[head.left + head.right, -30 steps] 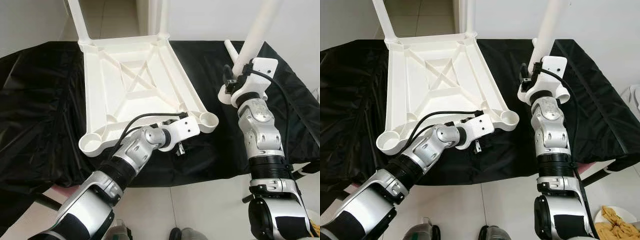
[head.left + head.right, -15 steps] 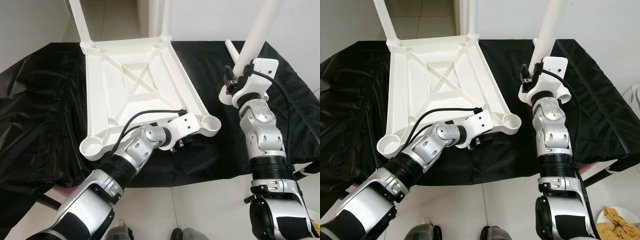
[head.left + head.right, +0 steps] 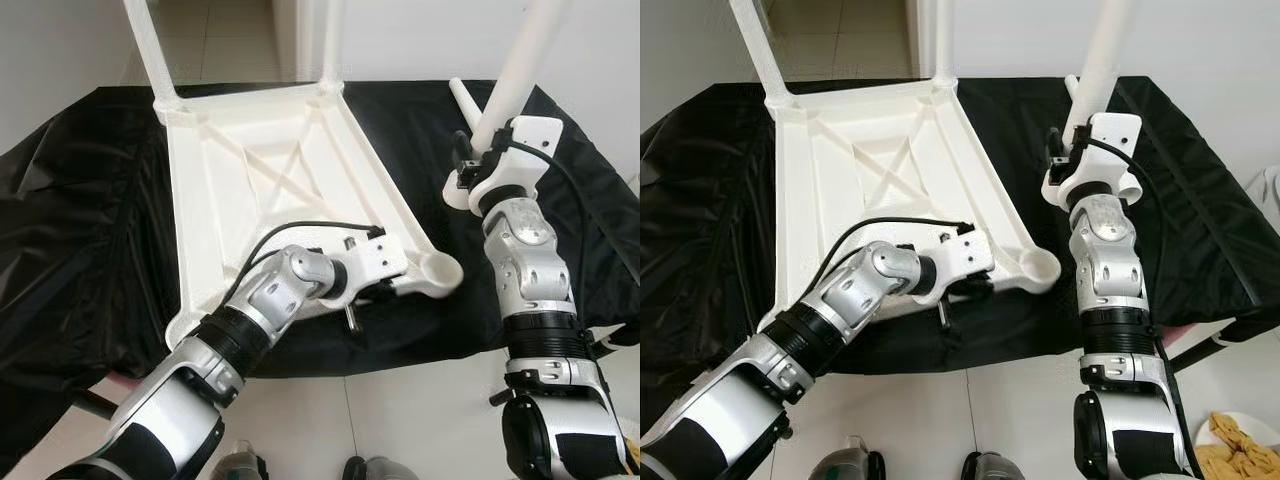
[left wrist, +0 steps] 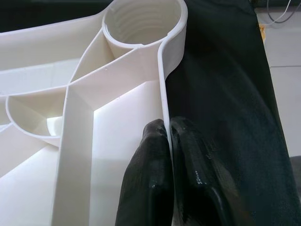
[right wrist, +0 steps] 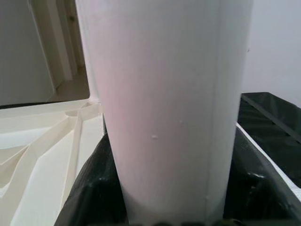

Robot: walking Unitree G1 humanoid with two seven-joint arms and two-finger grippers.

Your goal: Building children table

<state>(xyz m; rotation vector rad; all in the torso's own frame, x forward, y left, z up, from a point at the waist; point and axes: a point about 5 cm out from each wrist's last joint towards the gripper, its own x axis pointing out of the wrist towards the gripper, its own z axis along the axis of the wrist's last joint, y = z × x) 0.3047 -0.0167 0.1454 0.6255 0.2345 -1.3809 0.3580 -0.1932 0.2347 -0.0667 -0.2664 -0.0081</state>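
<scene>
A white plastic tabletop (image 3: 270,190) lies upside down on the black cloth, ribs facing up. Two white legs (image 3: 145,50) stand in its far corners. My left gripper (image 4: 168,129) is shut on the tabletop's thin rim, just left of the empty threaded corner socket (image 4: 141,21) at the near right corner (image 3: 438,272). My right gripper (image 3: 470,165) is shut on a loose white table leg (image 3: 520,60), held upright and tilted to the right of the tabletop. This leg (image 5: 164,94) sits between the black fingers in the right wrist view.
The black cloth (image 3: 80,250) covers the work surface, whose front edge runs below my left forearm. Another white leg (image 3: 462,100) lies on the cloth behind my right gripper. A crumpled yellow cloth on a round white thing is on the floor at the lower right.
The tabletop has swung: its near right corner moved right and towards me, carried by my left gripper on the rim. The right arm and its leg have barely moved.
</scene>
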